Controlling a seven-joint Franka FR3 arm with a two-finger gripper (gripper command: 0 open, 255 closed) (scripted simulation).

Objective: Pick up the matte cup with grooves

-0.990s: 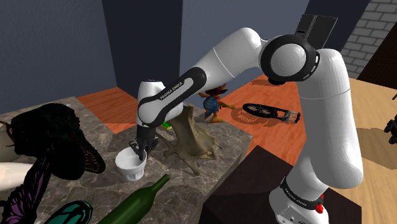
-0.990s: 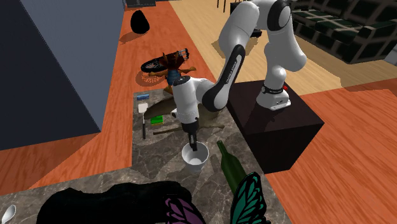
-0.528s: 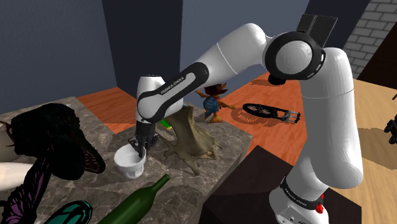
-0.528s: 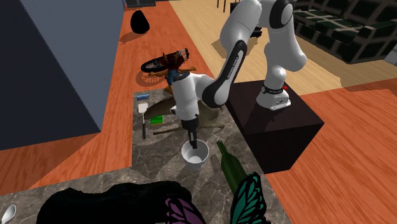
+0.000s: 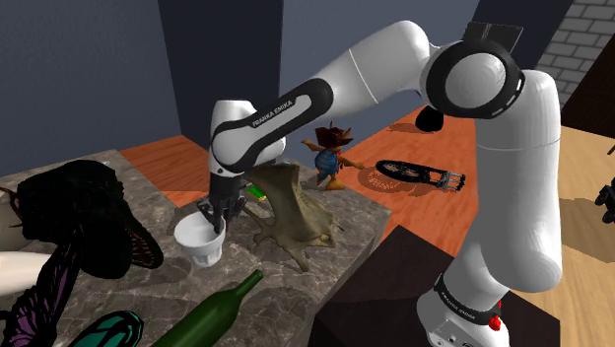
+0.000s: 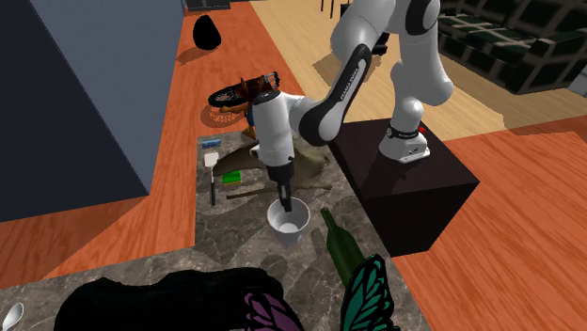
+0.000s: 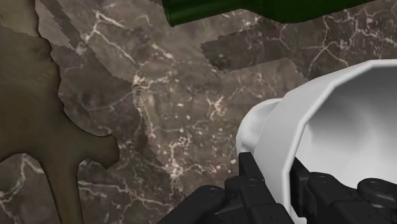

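A white cup (image 5: pixel 200 243) with a faceted, grooved wall hangs just above the marble tabletop (image 5: pixel 286 288), tilted a little. My black gripper (image 5: pixel 213 221) comes down from above and is shut on the cup's rim, one finger inside and one outside. From the second exterior view, the cup (image 6: pixel 288 224) hangs under the gripper (image 6: pixel 285 206), next to a green bottle. In the wrist view the cup's wall (image 7: pixel 331 114) is clasped in the gripper (image 7: pixel 278 182), and the cup's shadow lies on the marble (image 7: pixel 172 114) below.
A green bottle (image 5: pixel 212 313) lies just in front of the cup. A brown stump-like object (image 5: pixel 293 212) stands close behind it, under the arm. A bulky black shape (image 5: pixel 79 212) and butterfly-like things (image 6: pixel 367 291) crowd the table's end at the shoulder view's left.
The gripper has risen with the cup in it: the cup has come off the marble and drifted slightly toward the shoulder view's left. The fingers stayed shut.
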